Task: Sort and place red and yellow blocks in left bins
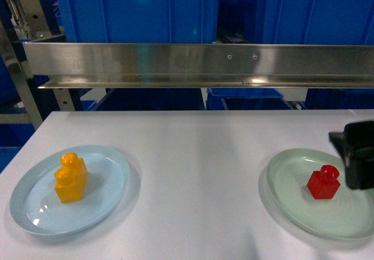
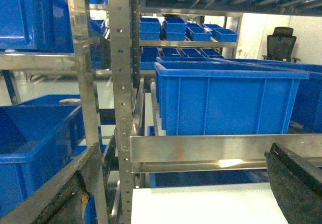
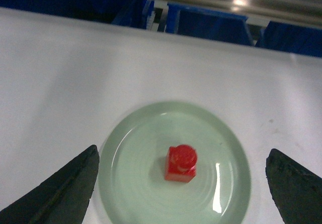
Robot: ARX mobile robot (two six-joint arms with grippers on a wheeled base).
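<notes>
Step in hand: R arm lining up to pick the red block (image 3: pixel 181 163). Right gripper (image 3: pixel 181 183) has jaws spread wide, empty, hanging above the green plate (image 3: pixel 131 183); block sits upright below and ahead of the jaws, roughly centred, well clear of both. Next move, I'd judge: move down and across to it, close on the block's sides, lift, carry to a blue bin (image 2: pixel 226 100) on the rack beyond the surface (image 1: pixel 193 155). Left gripper (image 2: pixel 191 183) jaws also wide, nothing btwn them, facing the bins. Yellow block (image 1: pixel 71 177) waits on the blue plate (image 1: pixel 35 213), untouched.
</notes>
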